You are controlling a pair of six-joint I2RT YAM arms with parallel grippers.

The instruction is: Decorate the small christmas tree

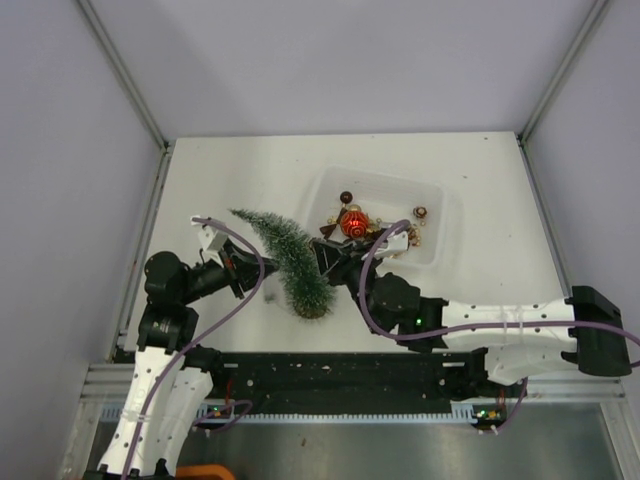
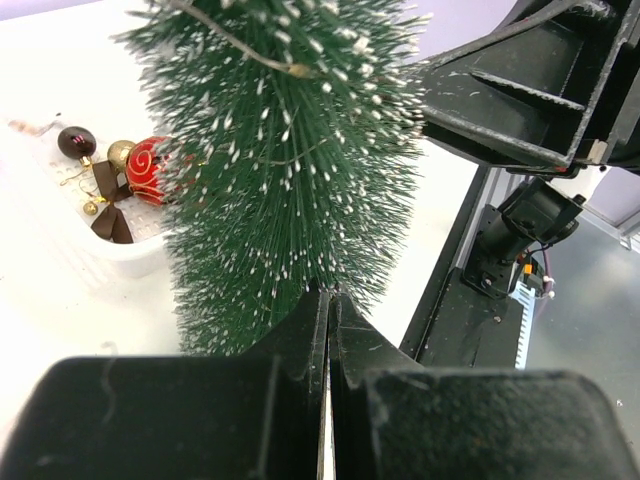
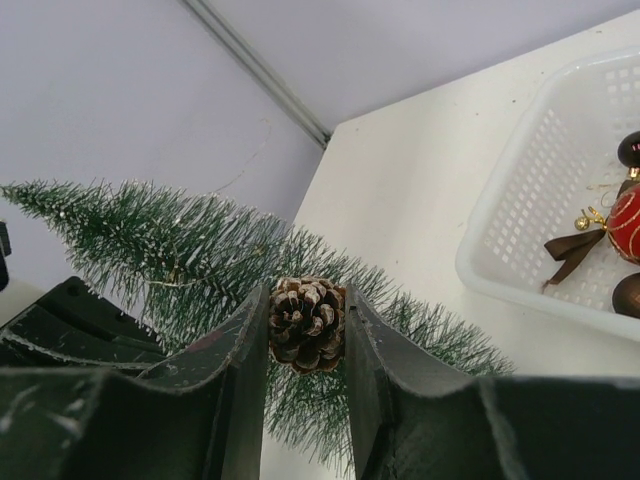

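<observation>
The small christmas tree [image 1: 285,255] leans over the table, tip toward the back left, brown base [image 1: 312,307] near the front. My left gripper [image 1: 256,276] is shut, its tips [image 2: 328,292] pinched into the frosted bristles [image 2: 280,170] on the tree's left side. My right gripper [image 1: 322,255] comes in from the tree's right side and is shut on a brown pinecone [image 3: 307,322], held right against the branches [image 3: 190,245]. A thin gold wire [image 2: 250,50] runs across the upper bristles.
A white mesh tray [image 1: 440,195] stands behind the right gripper, holding a red bauble [image 1: 353,222], dark baubles, small gold ones and brown bows [image 3: 570,250]. The two arms crowd the tree from either side. Grey walls enclose the table.
</observation>
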